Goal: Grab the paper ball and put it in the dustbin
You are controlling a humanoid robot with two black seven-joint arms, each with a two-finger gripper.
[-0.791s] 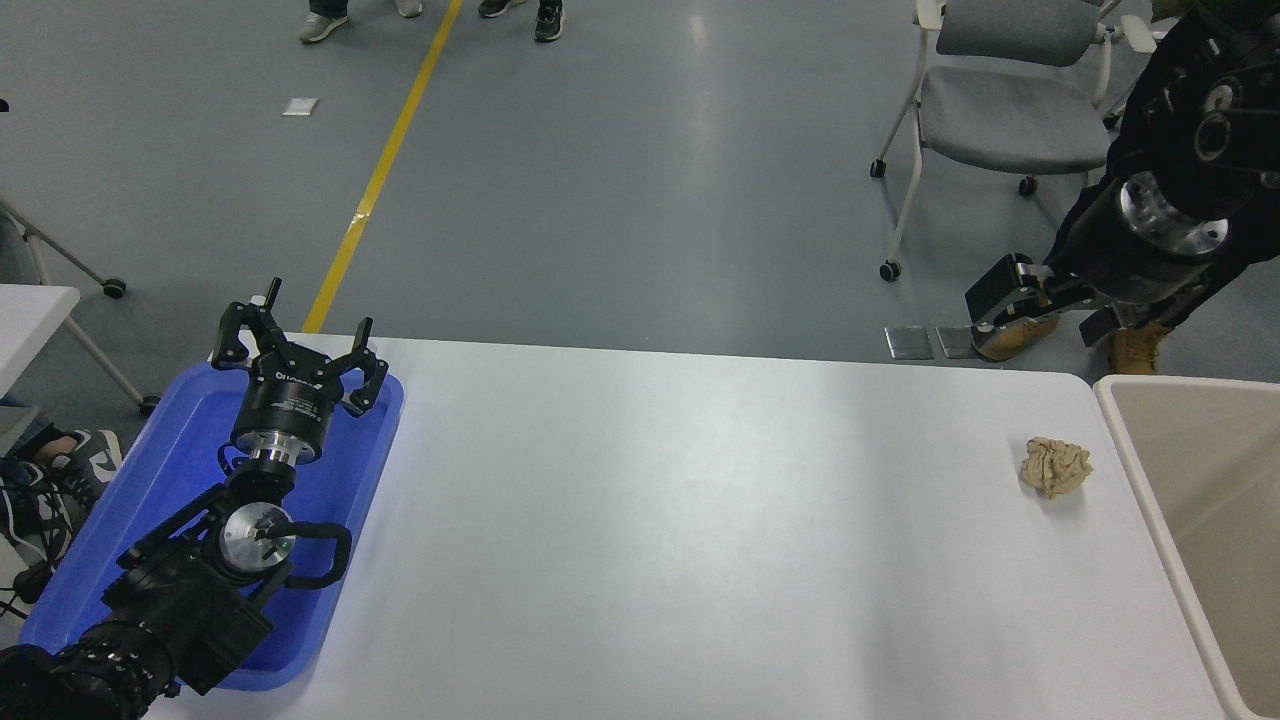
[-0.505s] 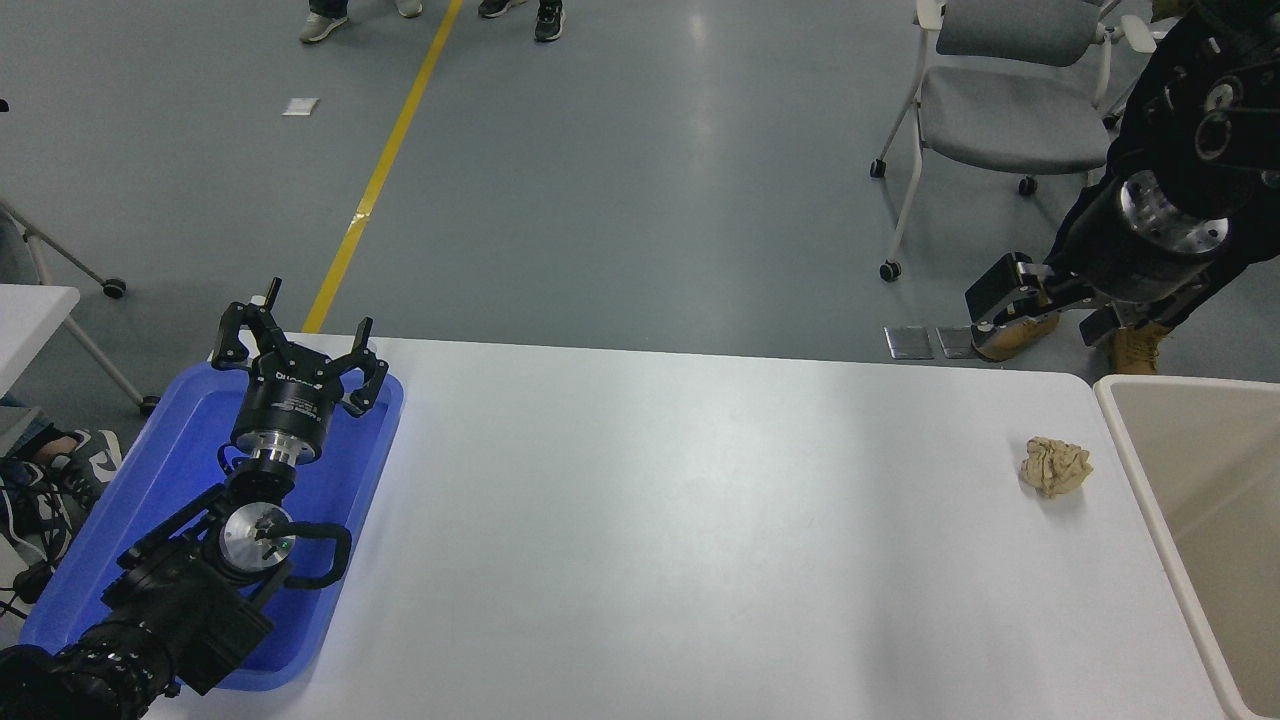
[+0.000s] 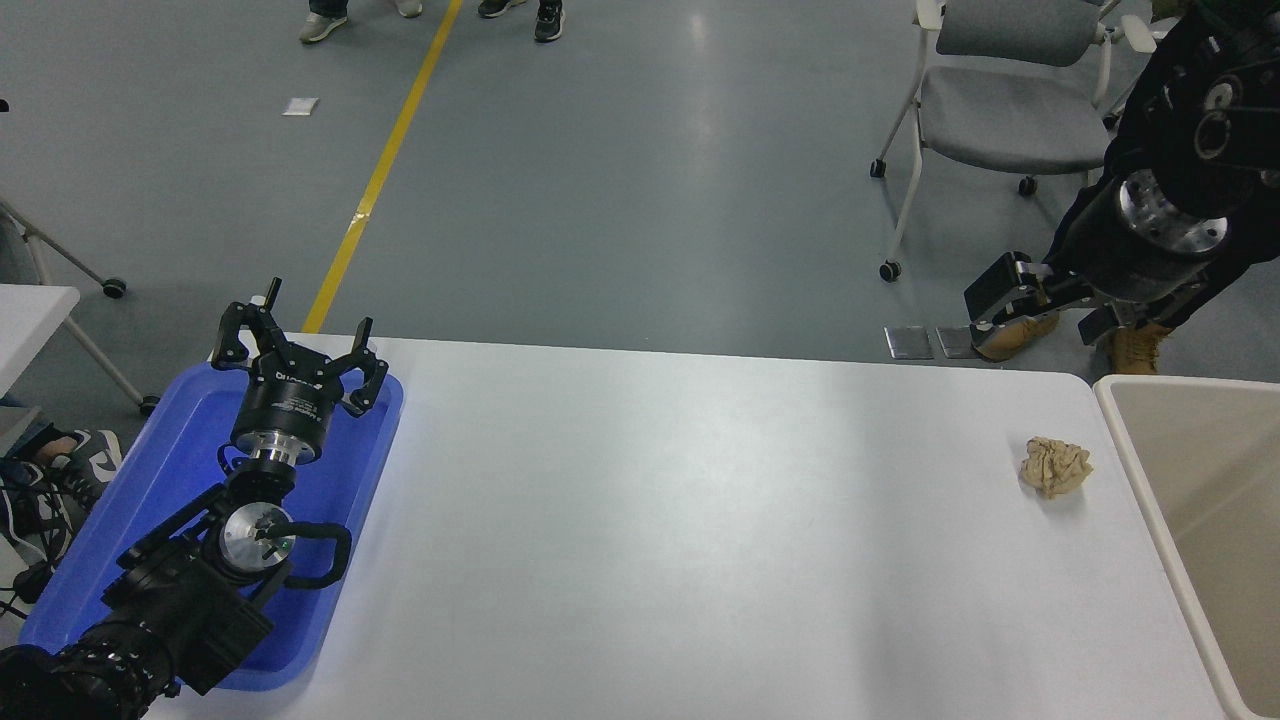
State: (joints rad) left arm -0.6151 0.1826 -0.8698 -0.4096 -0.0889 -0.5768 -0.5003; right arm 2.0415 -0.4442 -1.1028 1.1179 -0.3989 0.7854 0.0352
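The paper ball is a crumpled tan wad lying on the white table near its right end, just left of the dustbin. The dustbin is a beige bin with a pale rim, cut off by the picture's right edge. My right gripper hangs open and empty in the air beyond the table's far edge, well above and behind the paper ball. My left gripper is open and parked over the blue tray at the lower left.
A grey wheeled chair stands on the floor behind the right end of the table. Tan boots of a person show behind my right gripper. Feet of people stand at the top edge. A yellow floor line runs behind the table.
My right arm has not moved. The paper ball, the dustbin and the left arm have not moved.
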